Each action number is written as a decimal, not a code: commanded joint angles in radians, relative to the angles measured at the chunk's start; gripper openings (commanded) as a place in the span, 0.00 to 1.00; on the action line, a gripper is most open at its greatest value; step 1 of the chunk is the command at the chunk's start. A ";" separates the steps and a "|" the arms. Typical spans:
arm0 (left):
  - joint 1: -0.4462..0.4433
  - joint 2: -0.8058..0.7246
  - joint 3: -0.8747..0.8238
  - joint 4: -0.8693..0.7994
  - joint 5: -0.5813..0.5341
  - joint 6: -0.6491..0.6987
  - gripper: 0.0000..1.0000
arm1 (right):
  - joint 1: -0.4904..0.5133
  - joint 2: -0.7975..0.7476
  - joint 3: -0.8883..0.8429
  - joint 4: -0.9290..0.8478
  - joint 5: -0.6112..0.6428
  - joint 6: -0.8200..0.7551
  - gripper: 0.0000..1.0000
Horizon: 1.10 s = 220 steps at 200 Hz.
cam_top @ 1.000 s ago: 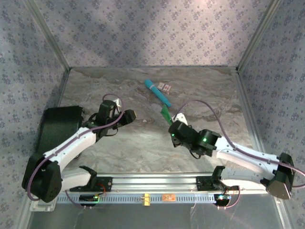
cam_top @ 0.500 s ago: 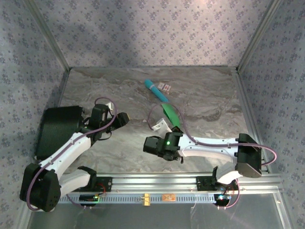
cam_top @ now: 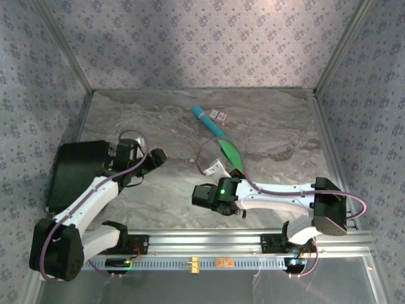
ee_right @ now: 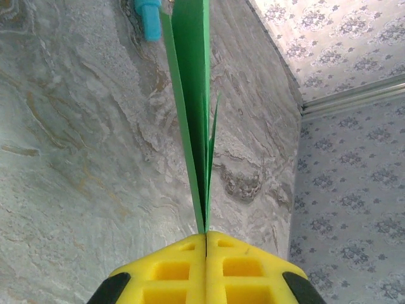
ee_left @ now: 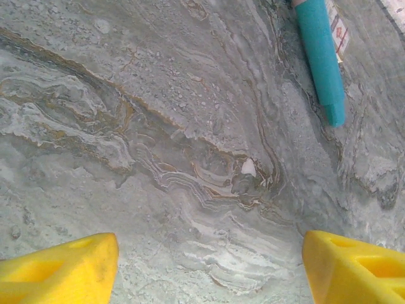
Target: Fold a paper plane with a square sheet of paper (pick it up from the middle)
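The bright green sheet of paper is folded into a narrow, layered paper plane. My right gripper is shut on its near end, and the folded layers stand on edge, fanning away from the yellow fingers. From above, the plane hangs over the middle of the table, ahead of the right wrist. My left gripper is open over bare marble with nothing between its yellow fingertips. From above, the left gripper sits well to the left of the plane.
A teal cylindrical stick lies at the back centre, just beyond the plane, with a small card beside it. A black pad lies at the table's left edge. Patterned walls close in the back and both sides.
The right arm turned its gripper almost on the spot, turning the plane with it. The left gripper pulled back to the left and its jaws opened wider.
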 commanded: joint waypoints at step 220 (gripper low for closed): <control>0.027 0.047 0.006 0.003 0.151 -0.015 0.80 | -0.151 -0.155 -0.270 0.719 -0.724 -0.231 0.51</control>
